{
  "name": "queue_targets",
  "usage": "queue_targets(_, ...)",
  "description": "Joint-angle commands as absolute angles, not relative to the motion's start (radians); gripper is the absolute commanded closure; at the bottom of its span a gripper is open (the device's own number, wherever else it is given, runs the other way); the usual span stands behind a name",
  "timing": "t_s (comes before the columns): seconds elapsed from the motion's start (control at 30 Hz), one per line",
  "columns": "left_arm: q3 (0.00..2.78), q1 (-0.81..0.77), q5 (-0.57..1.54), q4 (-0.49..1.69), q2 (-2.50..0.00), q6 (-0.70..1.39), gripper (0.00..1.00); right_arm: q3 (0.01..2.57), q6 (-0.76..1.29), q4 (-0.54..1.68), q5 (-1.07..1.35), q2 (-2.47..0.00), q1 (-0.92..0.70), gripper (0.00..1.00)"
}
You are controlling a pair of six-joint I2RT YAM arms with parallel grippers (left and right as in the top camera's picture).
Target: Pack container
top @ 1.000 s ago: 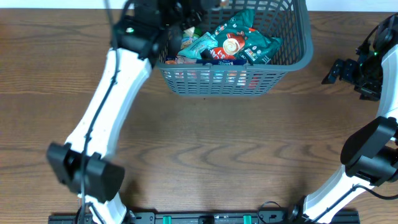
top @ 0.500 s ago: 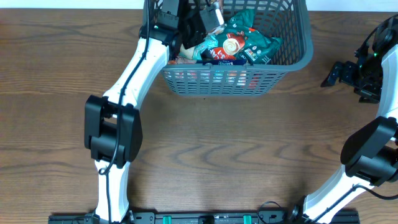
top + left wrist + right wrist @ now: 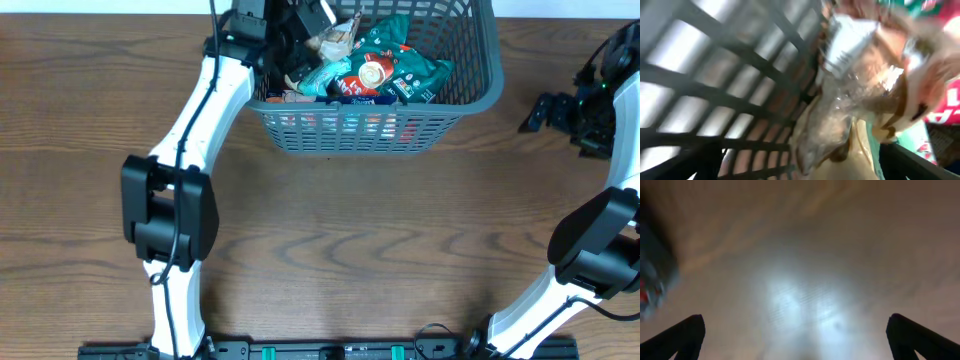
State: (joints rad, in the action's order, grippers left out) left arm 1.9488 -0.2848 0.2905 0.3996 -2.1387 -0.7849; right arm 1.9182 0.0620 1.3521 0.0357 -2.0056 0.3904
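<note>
Your left tool (image 3: 312, 22) looked open, releasing a packet (image 3: 335, 42) into the container (image 3: 370, 135). Your right tool (image 3: 528, 115) gaped empty. The next move called for lifting clear.

A brown wooden tabletop with dark, wavy grain (image 3: 330, 250) fills almost the whole overhead view. Along its far edge runs a thin pale strip (image 3: 560, 8), too narrow to tell whether it is wall or floor. A black rail with green clips (image 3: 330, 351) lines the near edge. In the right wrist view the wood is blurred under a bright white patch of reflected light (image 3: 800, 305).
</note>
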Motion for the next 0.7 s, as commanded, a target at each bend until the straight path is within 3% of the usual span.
queue_targets(0.0, 1.959, -0.278, 0.241, 0.4, -1.979, -0.752, 0.02, 1.927, 0.048, 1.286, 0.094, -2.008, 0.384, 0.01)
queue_targets(0.23, 1.959, -0.262, 0.052, 0.559, -1.782, -0.632, 0.02, 2.144, 0.02, 1.231, 0.161, -1.996, 0.366, 0.01)
queue_targets(0.4, 1.959, -0.188, -0.086, 0.841, -1.661, -0.313, 0.02, 2.382, -0.046, 1.313, 0.161, -1.972, 0.315, 0.01)
queue_targets(0.53, 1.958, -0.088, -0.094, 1.086, -1.578, -0.094, 0.02, 2.447, -0.037, 1.404, 0.162, -1.914, 0.273, 0.01)
queue_targets(0.67, 1.92, -0.016, -0.091, 1.213, -1.501, -0.069, 0.01, 2.447, 0.015, 1.494, 0.16, -1.821, 0.248, 0.01)
